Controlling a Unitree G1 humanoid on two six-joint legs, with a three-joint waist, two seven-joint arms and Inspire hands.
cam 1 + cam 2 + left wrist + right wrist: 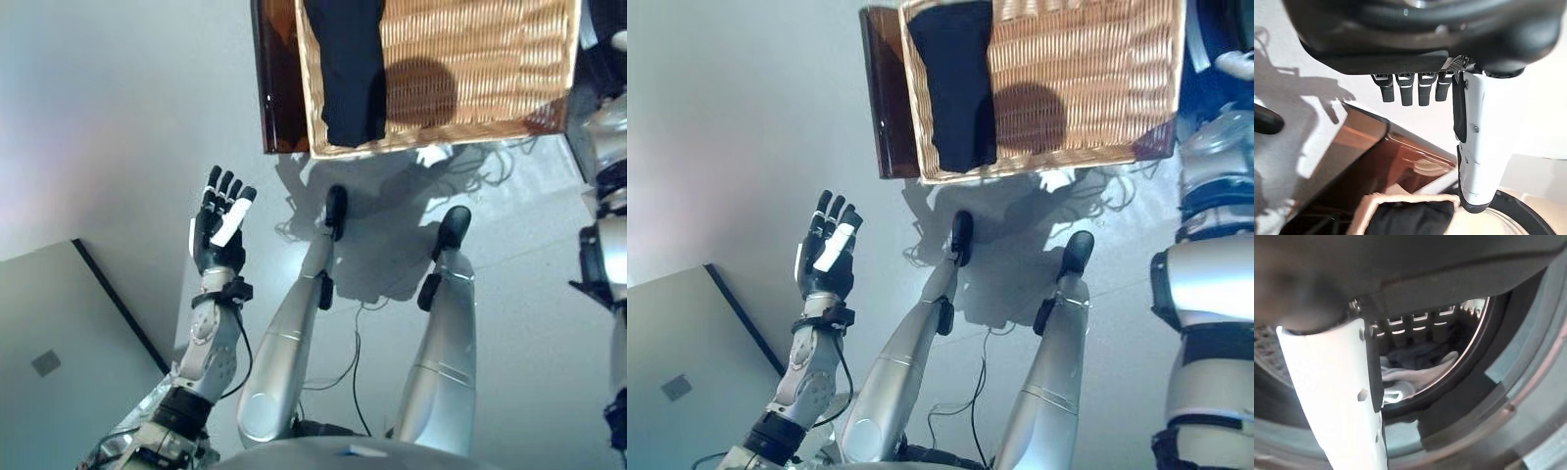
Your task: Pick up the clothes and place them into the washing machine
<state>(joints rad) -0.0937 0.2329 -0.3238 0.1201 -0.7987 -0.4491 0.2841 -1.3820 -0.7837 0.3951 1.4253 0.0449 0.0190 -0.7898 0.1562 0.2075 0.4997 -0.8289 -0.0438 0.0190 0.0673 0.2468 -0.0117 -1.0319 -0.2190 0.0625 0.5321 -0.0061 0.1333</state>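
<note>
- One dark garment point(351, 69) draped over left end of wicker basket point(470, 78), hanging inside along its wall; basket sits on brown glossy stand point(279, 98), floor beneath.
- Well apart from left hand point(217, 235): garment ahead and to the right of it, no contact.
- Left hand raised over floor, palm up toward camera, fingers point(223, 186) straight and spread a little, white-covered thumb point(230, 220) laid across palm; holds nothing.
- Left forearm rising from lower left, roughly upright in head views.
- Left wrist view: fingers point(1408, 88) short and straight in a row, thumb point(1474, 147) extended past them, empty; beyond, corner of brown stand point(1366, 156), basket rim point(1410, 198) and dark garment point(1410, 218) below it.
- Same view, lower corner: curved dark ring point(1528, 215), prob. washer door, only partly seen.
- Right hand point(1332, 396) reaching at washing machine opening; white thumb cover large in right wrist view, fingers point(1420, 325) just seen past palm edge, appear straight, nothing held.
- Inside drum point(1469, 328): pale cloth point(1410, 377) with darker cloth point(1410, 357) behind, lying at bottom, beyond right hand's fingertips; contact w/ hand can't tell.
- Grey door seal point(1459, 401) ringing the opening.
- Right arm only at right edge of head views, hand itself mostly out of frame there.
</note>
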